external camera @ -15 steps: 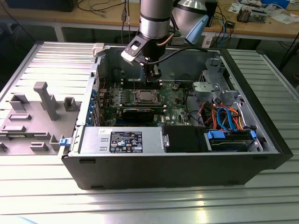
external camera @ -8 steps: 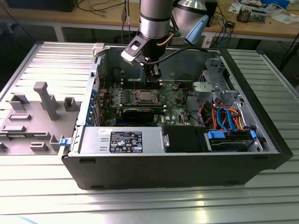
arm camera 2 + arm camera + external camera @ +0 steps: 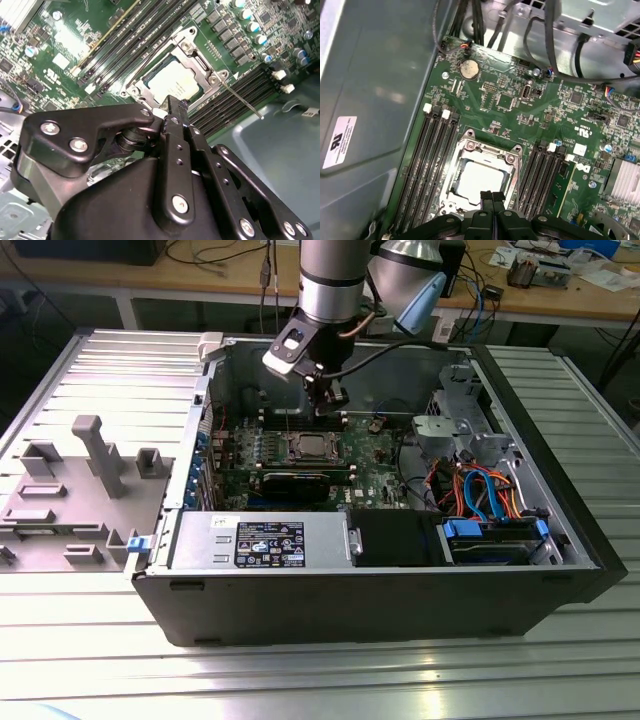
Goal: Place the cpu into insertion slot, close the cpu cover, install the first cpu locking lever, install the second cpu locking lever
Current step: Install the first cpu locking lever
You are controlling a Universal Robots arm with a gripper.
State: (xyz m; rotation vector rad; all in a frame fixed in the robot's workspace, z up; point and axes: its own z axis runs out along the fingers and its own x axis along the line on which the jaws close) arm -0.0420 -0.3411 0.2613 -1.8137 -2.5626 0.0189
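The cpu [image 3: 479, 179], a flat silver square, lies in the insertion slot [image 3: 307, 448] on the green motherboard inside the open computer case. The cpu cover [image 3: 487, 149], a silver frame with a large window, lies flat around the chip. In the second wrist view a thin metal lever [image 3: 243, 100] sticks out from the socket corner over the memory slots. My gripper [image 3: 492, 196] hangs just above the socket's edge, shut with nothing between its black fingers [image 3: 176, 112]. In the exterior view the gripper [image 3: 328, 403] is at the back of the board, just behind the socket.
Long black memory slots [image 3: 430, 160] flank the socket on both sides. A round coin battery [image 3: 468, 69] and black cables [image 3: 540, 30] lie beyond it. The grey case wall [image 3: 370, 75] stands close by. Drive bays with coloured cables [image 3: 480, 490] fill the exterior view's right.
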